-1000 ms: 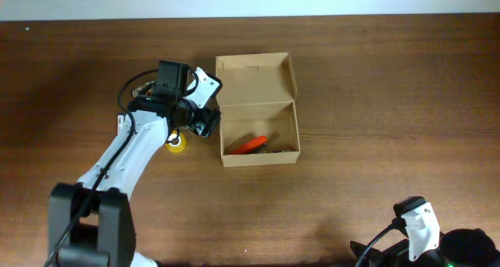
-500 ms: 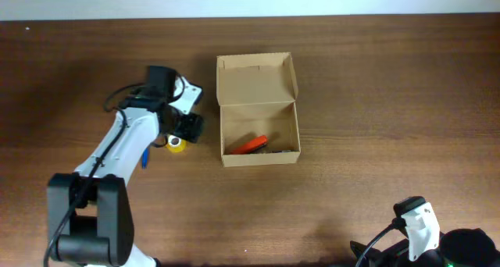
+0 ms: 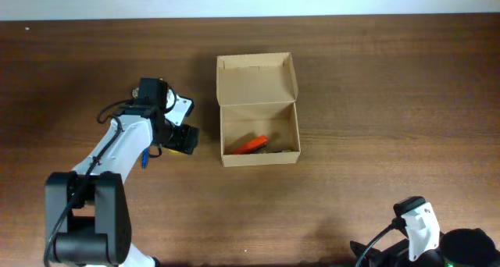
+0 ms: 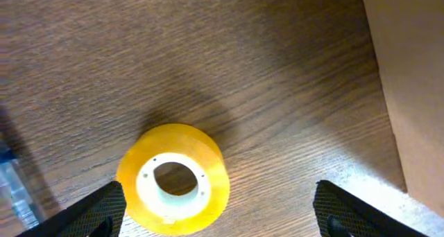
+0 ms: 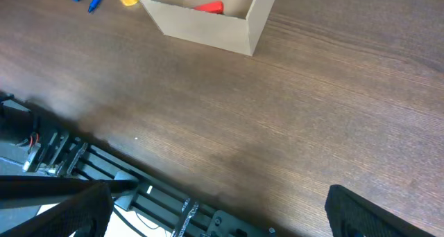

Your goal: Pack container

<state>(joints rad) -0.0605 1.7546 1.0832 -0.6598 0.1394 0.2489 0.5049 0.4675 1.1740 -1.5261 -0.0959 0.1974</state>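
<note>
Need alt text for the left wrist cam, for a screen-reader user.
A yellow tape roll with a white core lies flat on the wooden table, just ahead of the open left gripper. A wall of the tan cardboard box fills the right edge, and a blue pen is cut off at the left edge.

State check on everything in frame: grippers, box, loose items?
Box: open, lid folded back.
Orange item: lying inside box.
Tape roll: flat on table, ungripped.
Blue pen: lying on table.
Left gripper: open, over tape roll.
Right gripper: open, empty.
</note>
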